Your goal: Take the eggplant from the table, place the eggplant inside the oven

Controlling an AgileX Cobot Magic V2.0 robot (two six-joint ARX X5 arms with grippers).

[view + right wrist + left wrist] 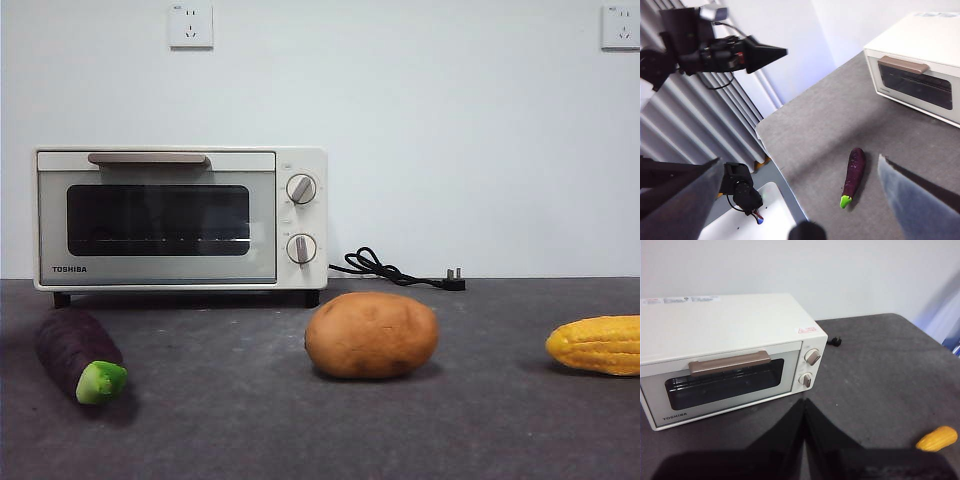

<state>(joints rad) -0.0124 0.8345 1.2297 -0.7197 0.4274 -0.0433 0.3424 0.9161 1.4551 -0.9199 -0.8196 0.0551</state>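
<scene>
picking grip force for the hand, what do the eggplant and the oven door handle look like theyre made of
The eggplant looks like moulded plastic or foam, though I can't tell which: matte dark purple skin with fine ridges, a flat bright green cap, and no gloss like real produce. The oven has a door handle that looks like brushed metal or metallic-painted plastic: a smooth bronze-brown bar with a dull sheen.

Left hand (805,405) raised above the worktop, jaws pressed together into one dark point, apparently empty. Right hand (800,200) also held high, jaws spread wide apart, nothing between them. Neither seen from the front.
</scene>
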